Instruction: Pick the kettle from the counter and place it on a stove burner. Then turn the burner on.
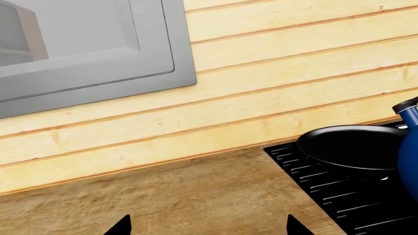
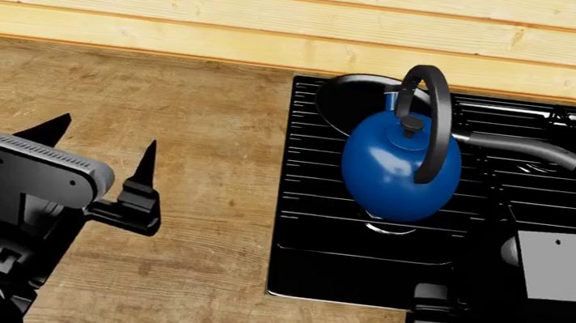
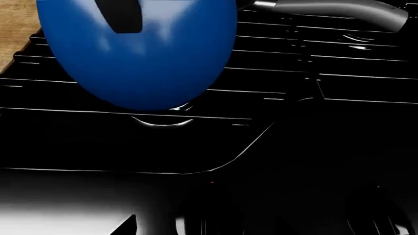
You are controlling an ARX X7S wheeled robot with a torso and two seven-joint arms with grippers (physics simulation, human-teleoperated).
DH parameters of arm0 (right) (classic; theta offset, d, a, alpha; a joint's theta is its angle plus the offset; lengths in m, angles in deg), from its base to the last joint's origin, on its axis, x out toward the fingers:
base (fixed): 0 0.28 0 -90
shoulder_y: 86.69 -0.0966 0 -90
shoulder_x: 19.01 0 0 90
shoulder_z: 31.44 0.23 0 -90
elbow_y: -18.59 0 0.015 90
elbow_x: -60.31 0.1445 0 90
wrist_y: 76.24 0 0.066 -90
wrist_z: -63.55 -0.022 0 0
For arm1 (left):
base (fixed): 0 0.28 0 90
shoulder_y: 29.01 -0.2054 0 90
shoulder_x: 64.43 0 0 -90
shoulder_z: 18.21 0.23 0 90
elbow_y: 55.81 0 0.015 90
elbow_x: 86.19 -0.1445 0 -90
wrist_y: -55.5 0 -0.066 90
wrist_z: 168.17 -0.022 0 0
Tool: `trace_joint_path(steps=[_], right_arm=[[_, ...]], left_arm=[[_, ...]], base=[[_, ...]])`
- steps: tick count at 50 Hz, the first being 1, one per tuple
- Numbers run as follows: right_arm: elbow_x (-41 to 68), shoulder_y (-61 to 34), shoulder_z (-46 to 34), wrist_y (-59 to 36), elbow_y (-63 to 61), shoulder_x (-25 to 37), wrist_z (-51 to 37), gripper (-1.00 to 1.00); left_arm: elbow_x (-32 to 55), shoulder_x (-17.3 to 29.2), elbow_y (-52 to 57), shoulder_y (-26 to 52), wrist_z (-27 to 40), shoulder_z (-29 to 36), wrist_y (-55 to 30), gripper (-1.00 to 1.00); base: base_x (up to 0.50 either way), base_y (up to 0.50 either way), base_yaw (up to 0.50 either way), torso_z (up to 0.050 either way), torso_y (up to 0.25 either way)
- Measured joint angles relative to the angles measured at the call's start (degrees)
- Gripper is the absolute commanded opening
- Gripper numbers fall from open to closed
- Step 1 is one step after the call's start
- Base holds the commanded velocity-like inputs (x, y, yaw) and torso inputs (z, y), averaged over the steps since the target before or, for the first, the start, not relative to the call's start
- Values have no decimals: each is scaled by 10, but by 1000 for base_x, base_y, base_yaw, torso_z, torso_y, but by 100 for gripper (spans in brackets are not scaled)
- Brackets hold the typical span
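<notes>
The blue kettle [image 2: 398,167] stands upright on the black stove [image 2: 362,276], over a burner with a silvery glint [image 2: 391,229]. It fills the upper part of the right wrist view [image 3: 144,58], with the burner glint [image 3: 163,121] under it. Its edge shows in the left wrist view [image 1: 410,147]. My left gripper [image 2: 104,136] is open and empty above the wooden counter [image 2: 165,99], left of the stove; its tips show in its own view [image 1: 209,227]. My right gripper [image 2: 444,322] is at the stove's front edge, in front of the kettle and apart from it. One fingertip [image 3: 127,226] shows far out to the side; it holds nothing.
A black frying pan [image 2: 352,95] sits on the back burner right behind the kettle, its grey handle [image 2: 518,145] pointing right. The pan also shows in the left wrist view [image 1: 353,147]. A plank wall [image 2: 283,14] backs the counter, with a grey framed panel [image 1: 85,49].
</notes>
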Motion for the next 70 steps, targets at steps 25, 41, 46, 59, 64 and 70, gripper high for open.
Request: trace_joint_path(steps=[25, 41, 46, 59, 64, 70], right_arm=[[-63, 31, -12, 4, 37, -17, 47, 100], [-88, 48, -9, 15, 34, -16, 66, -100], [-94, 49, -10, 14, 33, -16, 67, -100], [-128, 36, -27, -16, 25, -11, 81, -100], [-156, 22, -43, -43, 16, -7, 94, -100], [-187, 5, -61, -70, 7, 0, 114, -100]], left_arm=[[-7, 1, -5, -8, -2, 3, 9, 100], [-9, 1, -6, -9, -4, 7, 12, 100], [-10, 0, -7, -8, -4, 8, 13, 100], [-10, -1, -6, -9, -4, 12, 14, 100], [-11, -1, -7, -10, -4, 13, 16, 100], [-13, -1, -7, -11, -5, 14, 18, 100]], base=[[0, 0, 0, 0, 0], [0, 0, 0, 0, 0], [2, 0, 0, 0, 0], [2, 0, 1, 0, 0], [2, 0, 3, 0, 0], [4, 0, 1, 0, 0]])
